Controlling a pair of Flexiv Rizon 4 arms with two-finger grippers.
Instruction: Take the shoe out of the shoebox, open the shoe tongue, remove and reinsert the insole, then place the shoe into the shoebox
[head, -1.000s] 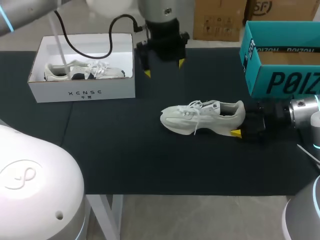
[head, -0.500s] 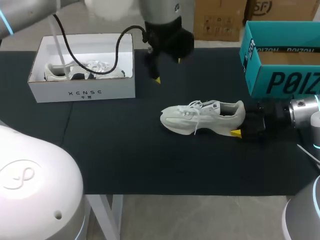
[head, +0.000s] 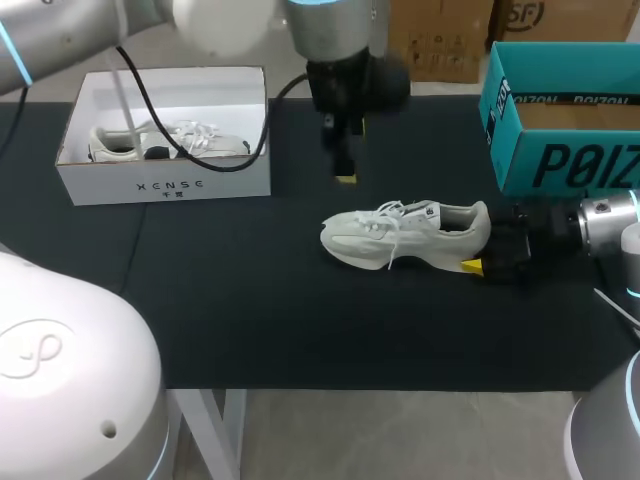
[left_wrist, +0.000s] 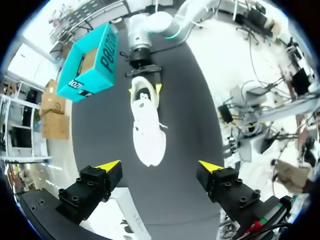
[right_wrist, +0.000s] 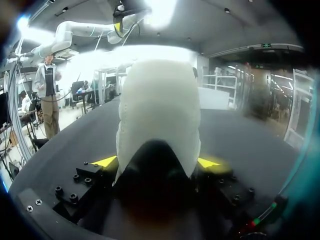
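Standing on its sole in the middle of the head view, the shoe (head: 400, 235) is out of its box and rests on the dark table (head: 250, 300). So the first job looks done.

The right gripper (head: 482, 252) comes in from the right side of the picture. It pinches the heel of the shoe, with one yellow tip on each side of it, and the right wrist view shows the heel filling the space between its fingers.

The left gripper (head: 347, 152) hangs just above the shoe, near the top middle of the picture. Its fingers are wide apart and hold nothing. In the left wrist view, the shoe lies ahead of it on the table.

The white shoebox (head: 165, 185) sits at the upper left with a second shoe (head: 170, 140) inside. A blue-green box (head: 560, 165) stands open at the upper right.

I think most of the work is left to do. The tongue does not look pulled open yet. I cannot see the insole, so I guess it is inside the shoe. After that, the shoe must go back in the box.
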